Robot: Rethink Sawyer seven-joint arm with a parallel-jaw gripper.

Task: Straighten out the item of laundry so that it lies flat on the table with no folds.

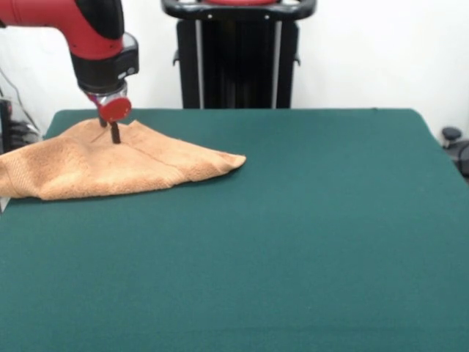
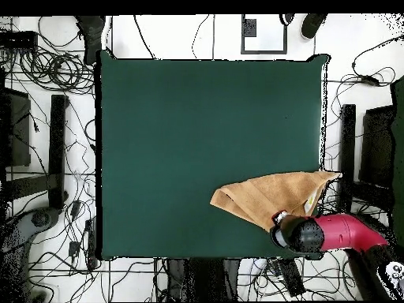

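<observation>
towel (image 1: 110, 165) sits folded on the table (image 1: 293, 235), at the corner nearest the robot's base, one end reaching the table's side edge; largest first, the table is dark green and mostly bare; the arm (image 1: 80, 33), red and black, comes in from the side and bends straight down over the towel; the towel is orange-tan, a rough triangle tapering to a point toward mid-table, with a diagonal crease; the gripper (image 1: 114, 133) presses its dark tip into the cloth, whether clenched or released i cannot tell.
</observation>
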